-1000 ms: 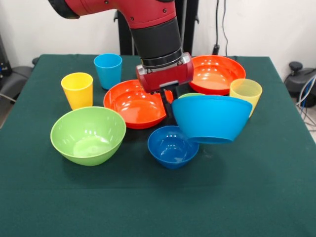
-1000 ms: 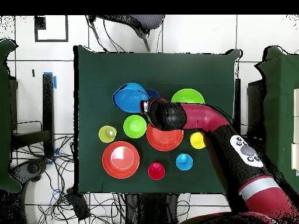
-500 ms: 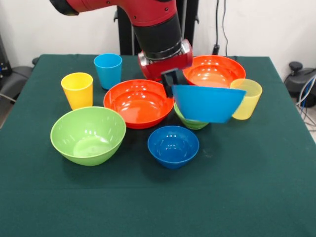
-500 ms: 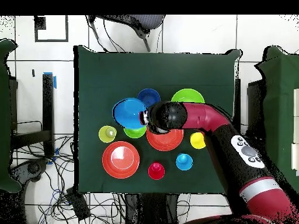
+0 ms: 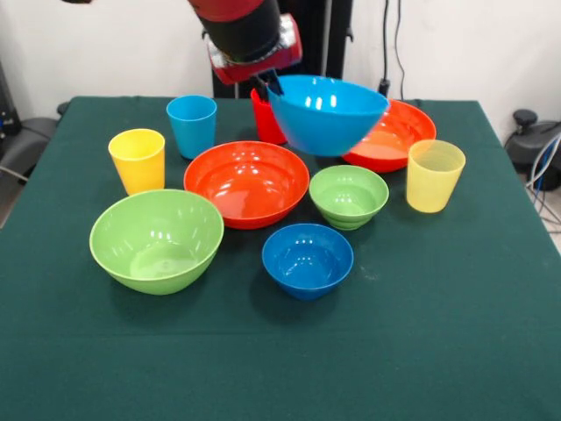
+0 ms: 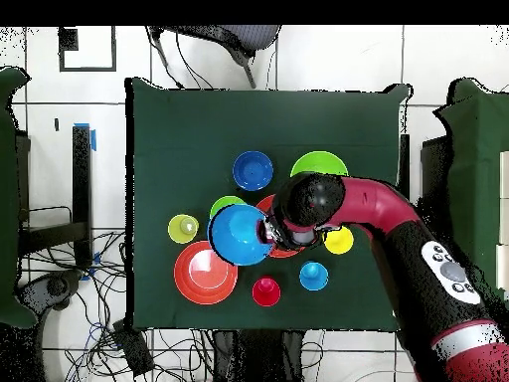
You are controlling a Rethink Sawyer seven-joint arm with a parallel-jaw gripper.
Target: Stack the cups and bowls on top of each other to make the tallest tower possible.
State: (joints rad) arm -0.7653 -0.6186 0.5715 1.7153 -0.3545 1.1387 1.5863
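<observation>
My gripper [image 5: 269,86] is shut on the rim of the big blue bowl [image 5: 329,114] and holds it upright in the air, over the near edge of the far orange-red bowl [image 5: 396,132]. In the overhead view the blue bowl [image 6: 240,235] hangs between the two orange-red bowls, gripper [image 6: 264,234] at its side. The other orange-red bowl [image 5: 247,182], big green bowl [image 5: 156,239], small green bowl [image 5: 349,196] and small dark blue bowl [image 5: 308,259] sit apart on the table. No bowls are nested. The red cup [image 5: 263,118] stands behind the gripper.
The light blue cup [image 5: 191,125] and yellow cup [image 5: 137,160] stand at the left, the pale yellow ribbed cup [image 5: 435,175] at the right. The green tablecloth [image 5: 421,351] covers the table. The arm [image 6: 368,204] reaches over the middle orange-red bowl.
The gripper has lifted the big blue bowl from low beside the small dark blue bowl, turned it upright and carried it up and toward the far orange-red bowl, uncovering the small green bowl.
</observation>
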